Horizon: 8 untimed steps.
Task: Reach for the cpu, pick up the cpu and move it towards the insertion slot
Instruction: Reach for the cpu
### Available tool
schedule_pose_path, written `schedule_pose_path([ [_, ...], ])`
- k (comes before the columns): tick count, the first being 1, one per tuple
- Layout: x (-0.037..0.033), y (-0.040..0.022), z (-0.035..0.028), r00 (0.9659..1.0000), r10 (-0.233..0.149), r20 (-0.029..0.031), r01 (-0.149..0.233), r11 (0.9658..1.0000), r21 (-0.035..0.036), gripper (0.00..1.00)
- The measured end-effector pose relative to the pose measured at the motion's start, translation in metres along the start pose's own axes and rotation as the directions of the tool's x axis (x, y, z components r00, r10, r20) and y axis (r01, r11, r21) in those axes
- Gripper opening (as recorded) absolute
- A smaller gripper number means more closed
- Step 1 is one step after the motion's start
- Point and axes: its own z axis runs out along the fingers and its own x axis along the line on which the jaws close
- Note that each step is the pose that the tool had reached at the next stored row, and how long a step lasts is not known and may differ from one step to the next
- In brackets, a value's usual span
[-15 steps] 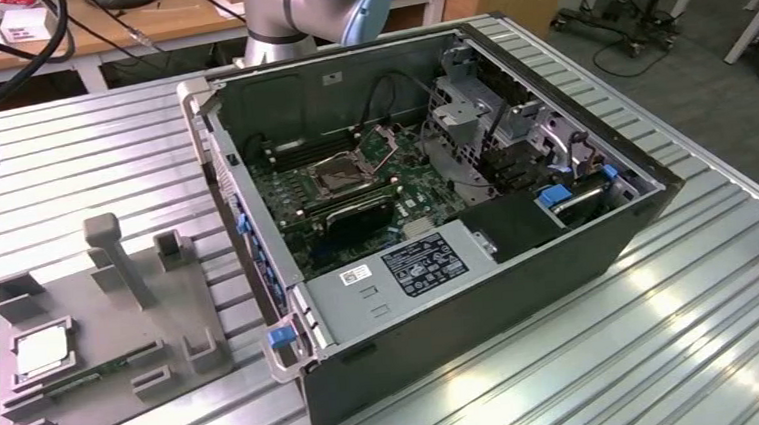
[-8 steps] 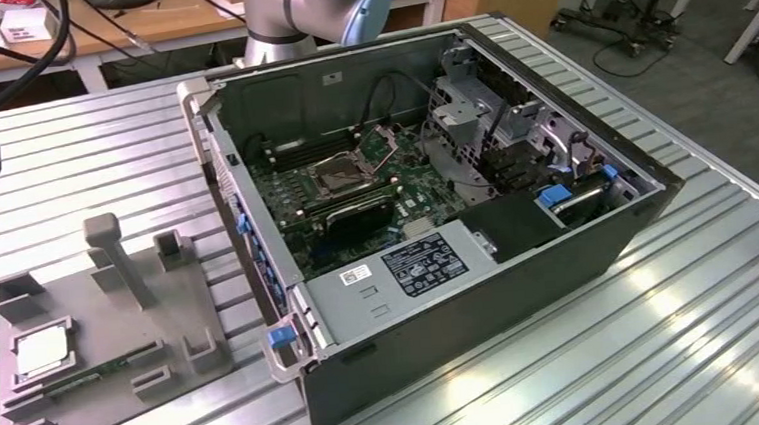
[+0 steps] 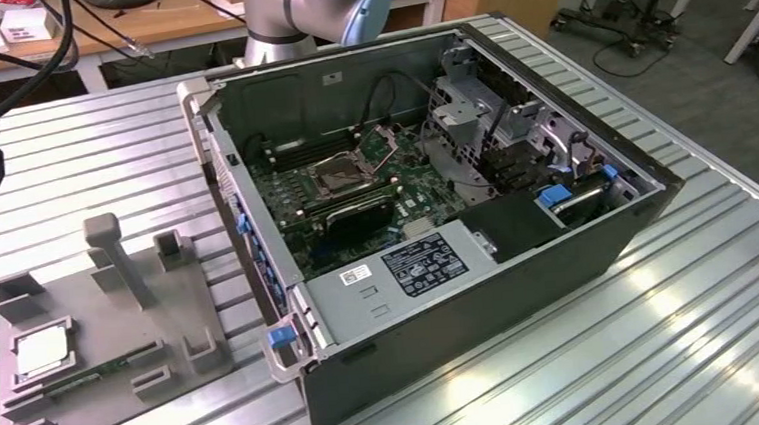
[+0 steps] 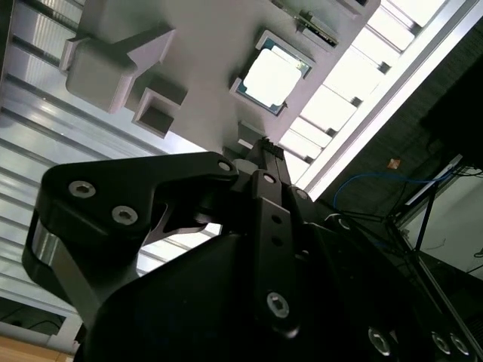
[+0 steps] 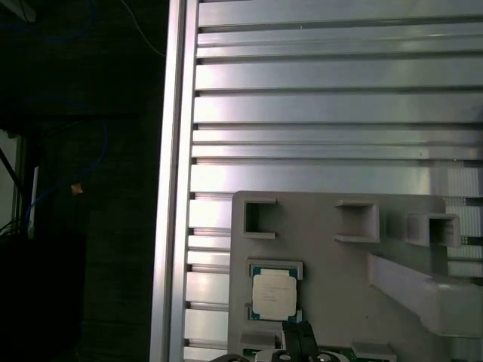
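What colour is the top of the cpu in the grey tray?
Silvery-white, with a thin darker border; the cpu shows best in the first wrist view.

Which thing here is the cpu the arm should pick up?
Find the big open black computer case; at the exterior view's left of it lies a flat grey plastic tray. In that tray's square recess lies the cpu, a small thin square chip with a silvery-white top, unlike the long narrow green memory stick beside it.
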Motion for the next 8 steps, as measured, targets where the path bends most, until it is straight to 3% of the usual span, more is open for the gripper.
schedule_pose_path([
  [8,0.0000,-0.0002,0.0044,1.0000,0.000,0.0001,0.000,1.0000,-0.0001,0.10],
])
